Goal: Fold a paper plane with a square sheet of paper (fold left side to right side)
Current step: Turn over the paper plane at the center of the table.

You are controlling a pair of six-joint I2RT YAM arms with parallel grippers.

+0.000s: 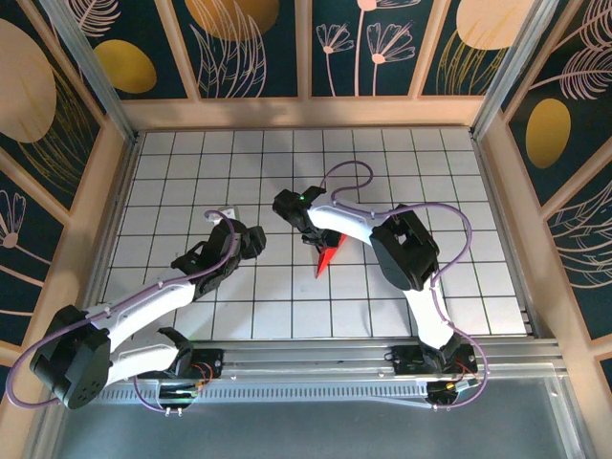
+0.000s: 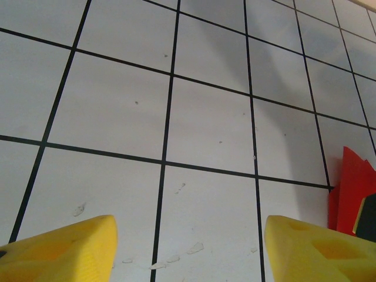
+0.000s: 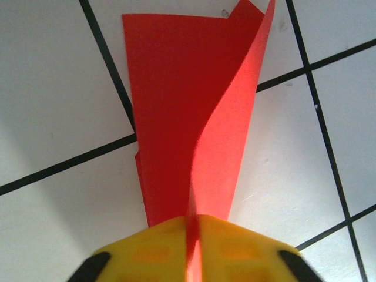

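Note:
The square sheet of paper [image 1: 328,256] is bright red and folded into a narrow, tapering, dart-like shape that lies near the middle of the white grid table. In the right wrist view the paper [image 3: 176,106] widens away from me, and one flap stands up in a curl. My right gripper [image 3: 191,241] is shut on the paper's narrow end, which is pinched between the yellow fingers; from above, the right gripper [image 1: 317,239] sits over part of the paper. My left gripper [image 2: 188,252] hangs open over bare tiles, left of the paper [image 2: 352,188]. From above, the left gripper [image 1: 252,239] is about two tiles from the paper.
Wooden walls [image 1: 306,113] with leaf-patterned panels enclose the table on three sides. A metal rail [image 1: 382,352] carrying both arm bases runs along the near edge. Small white scuffs [image 2: 164,261] mark the tile under my left gripper.

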